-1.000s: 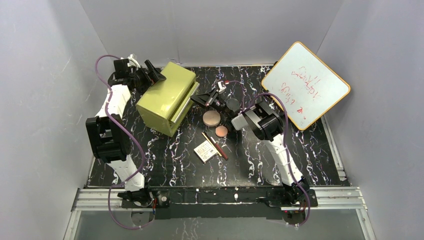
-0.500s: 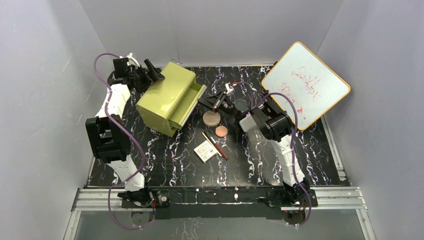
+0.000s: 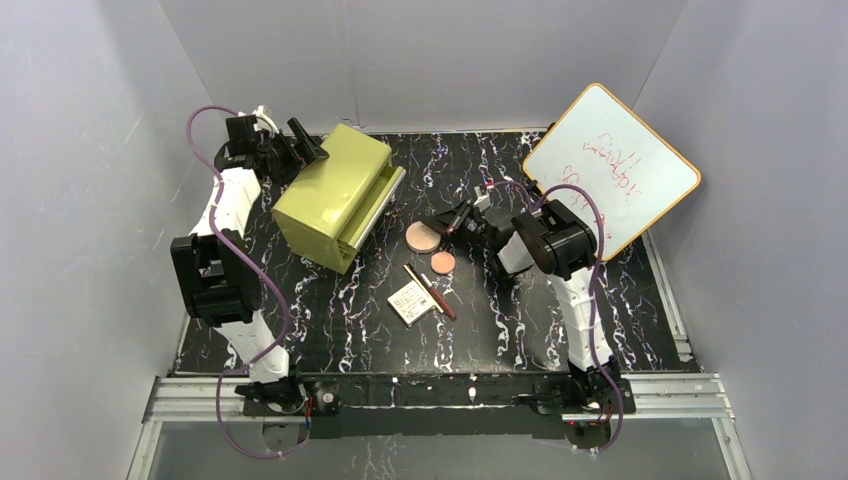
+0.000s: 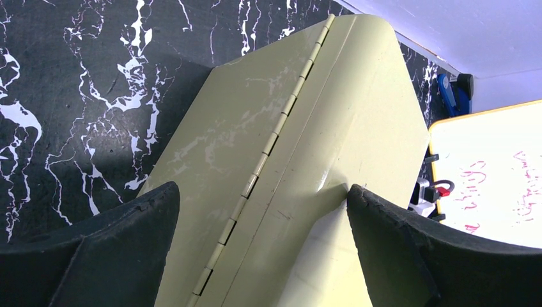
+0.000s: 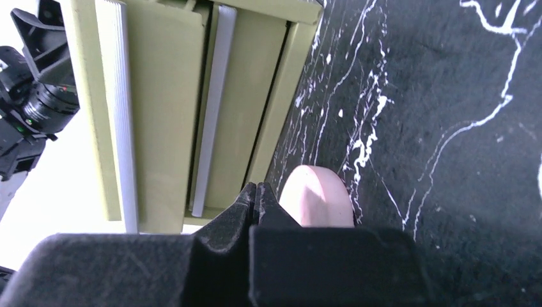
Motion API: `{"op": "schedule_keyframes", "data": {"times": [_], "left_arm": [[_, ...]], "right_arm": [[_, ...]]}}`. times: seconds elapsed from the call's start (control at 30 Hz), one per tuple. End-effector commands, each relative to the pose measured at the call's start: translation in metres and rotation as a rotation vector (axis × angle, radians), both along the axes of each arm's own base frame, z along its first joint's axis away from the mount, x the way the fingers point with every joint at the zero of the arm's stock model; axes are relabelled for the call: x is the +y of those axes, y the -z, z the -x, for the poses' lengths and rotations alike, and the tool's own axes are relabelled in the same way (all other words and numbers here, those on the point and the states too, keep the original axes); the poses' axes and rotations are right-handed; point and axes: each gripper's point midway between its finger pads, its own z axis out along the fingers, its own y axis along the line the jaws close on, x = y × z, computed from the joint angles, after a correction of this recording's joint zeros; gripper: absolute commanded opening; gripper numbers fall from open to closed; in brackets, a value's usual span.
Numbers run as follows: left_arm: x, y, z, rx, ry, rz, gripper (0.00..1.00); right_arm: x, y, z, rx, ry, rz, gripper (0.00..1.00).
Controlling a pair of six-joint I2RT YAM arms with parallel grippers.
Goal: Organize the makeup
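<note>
Black, white-veined tabletop (image 3: 340, 330) fills the space between plain grey walls, with both arm bases bolted at its near edge. Nearest of the makeup is the cream square palette (image 3: 411, 302), lying flat near the middle of the table. Just beyond it and to its right lie two pencils, close together and roughly parallel: the thin gold pencil (image 3: 413, 276) on the left and the dark red pencil (image 3: 440, 299) on the right, the gold one running along the palette's right edge. A little farther back sits the smaller pinkish-tan disc (image 3: 443, 262), and behind that the larger disc (image 3: 424, 237), the two apart from each other.

The right gripper (image 3: 447, 222) hangs just beside the larger disc on its far right side; the right wrist view shows its fingers (image 5: 243, 204) pressed together with nothing between them, and the disc directly past their tips.

Farther left stands the olive-green drawer box (image 3: 333, 193), turned at an angle, its drawer fronts facing the discs. The left gripper (image 3: 312, 150) is at the box's far left corner, fingers (image 4: 108, 256) spread wide on either side of the hinged top. At the far right, the orange-framed whiteboard (image 3: 612, 168) leans tilted, with red scribbles on it.
</note>
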Motion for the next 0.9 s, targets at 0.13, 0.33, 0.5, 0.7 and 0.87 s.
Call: {"op": "schedule_keyframes", "data": {"times": [0.13,0.33,0.5,0.7,0.87], "left_arm": [[0.023,0.041,0.026,0.163,-0.066,-0.102,0.99],[0.022,0.037,0.025,0.146,-0.066,-0.091,0.99],[0.02,0.033,0.021,0.13,-0.066,-0.074,0.99],[0.019,0.03,0.018,0.117,-0.064,-0.074,0.99],[0.02,0.029,0.019,0.117,-0.063,-0.08,0.99]], "right_arm": [[-0.003,-0.038,0.006,-0.126,-0.029,0.094,0.42],[-0.006,-0.073,-0.003,-0.207,-0.032,0.316,0.58],[0.013,-0.092,-0.018,-0.181,-0.124,0.419,0.62],[0.039,-0.11,-0.037,-0.184,-0.167,0.57,0.63],[0.05,-0.115,-0.048,-0.162,-0.165,0.742,0.63]]}}
